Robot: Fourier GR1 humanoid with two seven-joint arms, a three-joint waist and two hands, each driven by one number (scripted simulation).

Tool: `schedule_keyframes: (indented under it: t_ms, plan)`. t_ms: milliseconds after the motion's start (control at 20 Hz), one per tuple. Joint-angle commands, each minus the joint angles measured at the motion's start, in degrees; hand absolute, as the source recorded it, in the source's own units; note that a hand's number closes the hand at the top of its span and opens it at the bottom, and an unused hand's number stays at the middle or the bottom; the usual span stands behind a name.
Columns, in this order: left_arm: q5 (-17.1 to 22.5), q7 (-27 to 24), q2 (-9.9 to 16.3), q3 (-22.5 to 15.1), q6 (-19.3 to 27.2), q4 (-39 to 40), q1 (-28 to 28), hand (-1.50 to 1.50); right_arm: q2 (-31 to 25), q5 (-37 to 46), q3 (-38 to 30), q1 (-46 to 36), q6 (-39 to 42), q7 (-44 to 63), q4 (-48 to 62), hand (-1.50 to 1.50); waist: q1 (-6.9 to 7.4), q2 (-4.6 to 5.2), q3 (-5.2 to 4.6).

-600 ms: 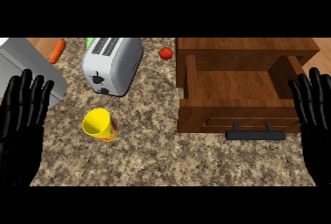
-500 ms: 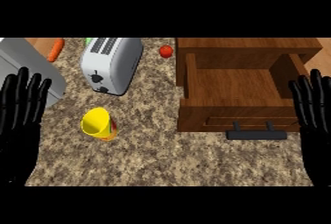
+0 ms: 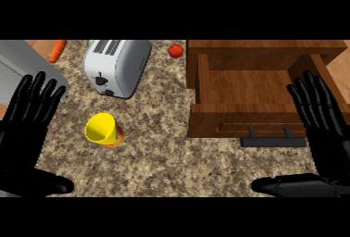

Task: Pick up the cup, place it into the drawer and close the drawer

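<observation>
Hands first: left hand (image 3: 31,125) sits at the left edge, fingers straight and spread, holding nothing. Right hand (image 3: 321,125) mirrors it at the right edge, fingers also straight and empty, its fingertips overlapping the drawer's right side in the view. Neither touches the cup.

Cup (image 3: 104,131): yellow, standing upright on the granite counter (image 3: 171,162), mouth facing up, just right of the left hand and well apart from the drawer.

Drawer (image 3: 249,90): wooden, pulled open, interior bare as far as I can see, dark handle (image 3: 273,140) on the near face.

Farther back: toaster (image 3: 116,65) behind the cup, a small red round item (image 3: 176,51) beside the drawer's far left corner, a carrot (image 3: 57,50) at the far left.

Step in hand, my read: pick not started, nothing done yet.

Next move, my judgement: left hand is the closer one. It needs to come across to the cup and curl round its body. Since the cup is upright, it may tip over when nudged, so approach from above rather than from the side. Then carry it right, over the drawer's left wall, and set it inside. Closing is a push on the handle face afterward.
</observation>
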Motion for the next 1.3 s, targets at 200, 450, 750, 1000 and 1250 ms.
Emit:
schedule_keyframes:
  t_ms: [200, 450, 750, 1000, 1250]
  plan:
    - [-0.3, -2.1, 1.1, 2.5, -3.2, 11.6, -2.3, -1.5, -2.5, -3.4, -4.6, -5.2, 4.0, 0.0, 7.1, -1.5, 0.0, 0.05, 0.07]
    - [-1.7, -6.3, 2.8, 5.0, -5.6, 24.2, -6.4, -1.5, 0.1, -0.5, -2.1, -6.9, 1.9, -1.2, 7.8, -1.5, -0.15, 0.06, 0.06]
    - [-4.7, -13.8, 4.0, 6.7, -8.5, 34.8, -6.1, -1.5, -2.9, -3.7, -5.9, -10.0, 3.6, 3.8, 6.3, -1.5, -0.19, 0.02, 0.05]
    - [-9.7, -20.7, 3.7, 6.9, -6.6, 45.0, -8.3, -1.5, -2.5, -2.6, -6.2, -9.2, 5.0, -1.9, 10.7, -1.5, -0.18, 0.05, 0.05]
    - [-14.6, -33.1, 4.1, 6.7, -7.9, 61.0, -11.4, -1.5, -2.3, -1.9, -5.6, -10.2, 4.1, 0.0, 9.1, -1.5, -0.4, 0.12, 0.02]
